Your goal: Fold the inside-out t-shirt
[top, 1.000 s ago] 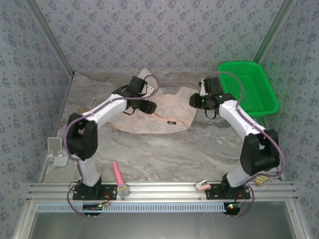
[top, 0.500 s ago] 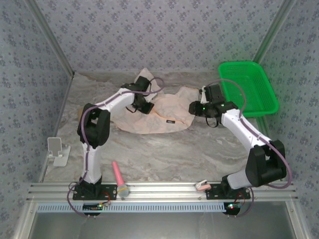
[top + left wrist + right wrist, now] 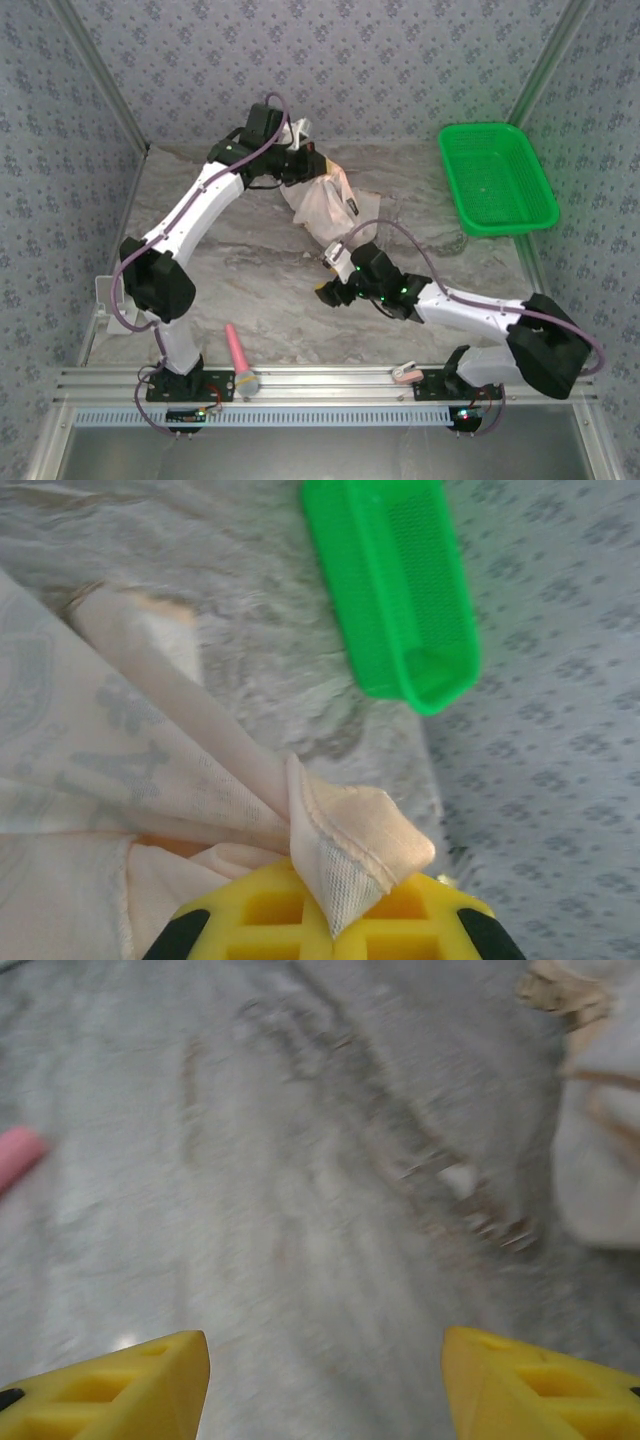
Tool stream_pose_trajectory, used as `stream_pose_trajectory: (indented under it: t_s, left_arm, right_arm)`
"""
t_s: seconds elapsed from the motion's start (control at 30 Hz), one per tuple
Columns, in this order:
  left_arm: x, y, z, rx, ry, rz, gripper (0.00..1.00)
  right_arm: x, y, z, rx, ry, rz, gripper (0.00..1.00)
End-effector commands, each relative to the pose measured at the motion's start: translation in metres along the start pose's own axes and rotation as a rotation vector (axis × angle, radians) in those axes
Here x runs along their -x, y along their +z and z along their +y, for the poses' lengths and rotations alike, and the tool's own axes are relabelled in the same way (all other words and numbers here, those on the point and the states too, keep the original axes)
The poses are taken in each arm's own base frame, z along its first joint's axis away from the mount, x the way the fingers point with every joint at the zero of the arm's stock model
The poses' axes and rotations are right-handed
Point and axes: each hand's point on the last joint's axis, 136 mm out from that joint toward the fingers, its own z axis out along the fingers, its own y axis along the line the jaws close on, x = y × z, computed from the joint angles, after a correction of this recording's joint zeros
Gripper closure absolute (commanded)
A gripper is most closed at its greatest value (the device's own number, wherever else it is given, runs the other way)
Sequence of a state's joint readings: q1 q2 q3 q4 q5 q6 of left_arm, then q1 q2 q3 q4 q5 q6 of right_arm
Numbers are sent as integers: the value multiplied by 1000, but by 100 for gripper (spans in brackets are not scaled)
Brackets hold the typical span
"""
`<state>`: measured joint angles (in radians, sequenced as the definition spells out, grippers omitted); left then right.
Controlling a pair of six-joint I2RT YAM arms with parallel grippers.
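Moved since 1 second ago: left arm has raised the soft peach-tan, motif-printed inside-out t-shirt point(image 3: 325, 205) from lying spread on the grey marble-patterned table point(image 3: 250, 290) into a hanging bunch. The right arm has swung from the far right toward the near middle.
Top view, left gripper point(image 3: 316, 163): clamped on the shirt's upper edge over the far middle of the table, with the cloth drooping below it. I cannot tell whether its lowest fold touches the tabletop.
Top view, right gripper point(image 3: 328, 272): low over bare table, jaws spread and holding nothing, just on the near side of the shirt's lowest fold.
Top view, surroundings: green plastic rectangular basket point(image 3: 545, 195) at far right, well apart from the shirt. A pink cylindrical tool point(image 3: 237, 352) lies near the left base.
Left wrist view: 2 yellow fingers point(image 3: 270, 905) are shut on a stitched hem corner. Its pale, mesh-like reverse is a detail the top view lacks. The basket lies beyond.
Right wrist view: blurred. 2 yellow fingertips point(image 3: 120, 1380) stand wide apart with bare table between them. The pink tool is at the left edge and the shirt's edge at upper right.
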<state>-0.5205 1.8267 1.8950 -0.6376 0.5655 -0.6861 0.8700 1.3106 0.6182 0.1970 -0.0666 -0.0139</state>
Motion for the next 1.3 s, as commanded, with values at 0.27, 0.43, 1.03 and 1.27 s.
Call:
stream_pose_trajectory:
  t_s: [0.27, 0.43, 1.03, 1.27]
  left_arm:
    - [9, -42, -97, -244, -92, -72, 100]
    - [41, -66, -88, -205, -54, -188, 100]
    - [132, -153, 40, 43, -101, -365, 100]
    - [22, -97, 237, 262, -443, -235, 100]
  right_arm:
    - [34, 11, -137, -557, 175, -274, 55]
    - [55, -21, -179, -691, 102, -317, 100]
    - [238, -204, -213, -852, -326, -475, 100]
    - [78, -78, -119, -540, -422, -45, 100]
